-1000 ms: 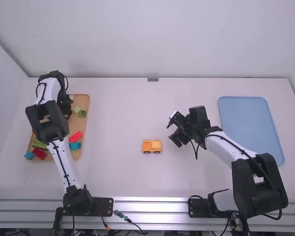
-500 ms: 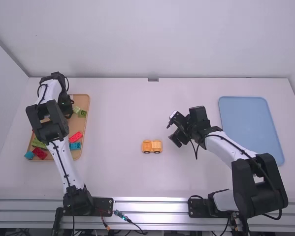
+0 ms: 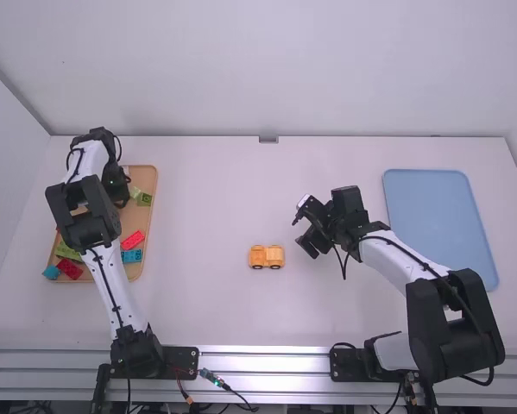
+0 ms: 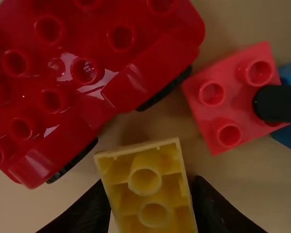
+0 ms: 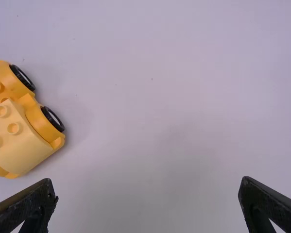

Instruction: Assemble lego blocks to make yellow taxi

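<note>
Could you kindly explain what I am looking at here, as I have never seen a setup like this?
These are two robot arms at a white table. The high view looks down from above and behind them; each wrist view comes from a camera on one arm, near its hand. The left arm reaches over a wooden tray of colored bricks. Its hand holds a yellow block between its two fingers. The right hand is open and empty above the table. A small yellow-orange vehicle made of bricks stands mid-table, and a blue tray lies at the right.
</note>
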{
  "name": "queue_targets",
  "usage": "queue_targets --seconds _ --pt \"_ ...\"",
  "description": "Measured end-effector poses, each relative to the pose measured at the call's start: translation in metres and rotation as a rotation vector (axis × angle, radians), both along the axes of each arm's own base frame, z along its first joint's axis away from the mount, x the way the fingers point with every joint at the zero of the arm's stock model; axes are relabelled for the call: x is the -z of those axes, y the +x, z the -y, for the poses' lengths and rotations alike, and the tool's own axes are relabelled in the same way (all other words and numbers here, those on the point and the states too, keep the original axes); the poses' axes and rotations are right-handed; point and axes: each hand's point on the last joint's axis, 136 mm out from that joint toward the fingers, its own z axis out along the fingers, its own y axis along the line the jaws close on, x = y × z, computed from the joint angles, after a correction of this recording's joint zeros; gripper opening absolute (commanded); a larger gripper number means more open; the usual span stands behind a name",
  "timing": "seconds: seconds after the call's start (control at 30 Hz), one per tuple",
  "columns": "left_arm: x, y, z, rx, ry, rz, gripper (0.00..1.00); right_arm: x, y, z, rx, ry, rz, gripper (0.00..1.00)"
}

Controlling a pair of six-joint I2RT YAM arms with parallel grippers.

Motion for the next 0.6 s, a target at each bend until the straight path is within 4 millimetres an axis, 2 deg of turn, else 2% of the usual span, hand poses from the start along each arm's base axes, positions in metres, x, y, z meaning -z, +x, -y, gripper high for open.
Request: queue_targets --seconds 0.27,0.5,0.6 --pt "0.0 0.0 0.0002 -0.003 0.0 0.0 0.23 -0.0001 0.0 0.0 0.0 0.0 0.0 0.99" --pt "0.0 0.0002 0.0 0.02 0.0 -0.003 0.19 0.0001 0.0 0.0001 -0.002 -0.001 0.001 0.99" --pt "-0.0001 0.0023 -0.001 0.046 0.003 0.002 0.14 0.0001 -0.0001 0.0 -0.001 -0.001 0.0 0.99"
